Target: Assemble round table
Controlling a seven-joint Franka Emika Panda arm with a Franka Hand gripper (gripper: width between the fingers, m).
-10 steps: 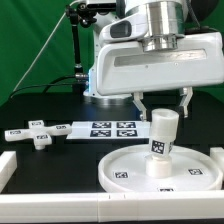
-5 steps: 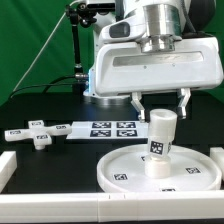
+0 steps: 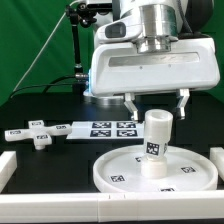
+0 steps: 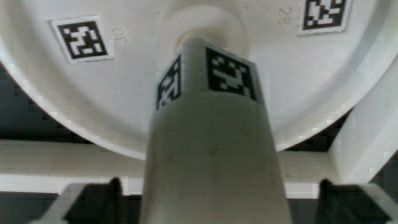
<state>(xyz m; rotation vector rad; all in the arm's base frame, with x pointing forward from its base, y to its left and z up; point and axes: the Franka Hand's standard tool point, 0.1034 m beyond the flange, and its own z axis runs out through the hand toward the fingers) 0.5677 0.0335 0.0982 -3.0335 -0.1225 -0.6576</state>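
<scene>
The large rimmed round disc (image 3: 112, 176) lies flat on the black table at the front of the exterior view's right. The thick short cylinder (image 3: 155, 140) stands upright in its middle. My gripper (image 3: 156, 108) hangs just above the cylinder's top, jaws spread wide to either side of it. In the wrist view the cylinder (image 4: 214, 130) runs up the middle onto the disc (image 4: 98, 95), and my gripper (image 4: 214, 205) shows dark fingers apart from it on both sides, with a gap each side. The small cross-shaped piece (image 3: 38, 135) lies at the exterior view's left.
The marker board (image 3: 108, 128) lies behind the disc, between it and the cross-shaped piece. White border rails run along the table's front (image 3: 50, 210) and the exterior view's left edge (image 3: 5, 172). A green curtain hangs behind.
The disc and the cylinder standing on it have shifted a little toward the exterior view's left, and my gripper has moved the same way. The cross-shaped piece has not moved.
</scene>
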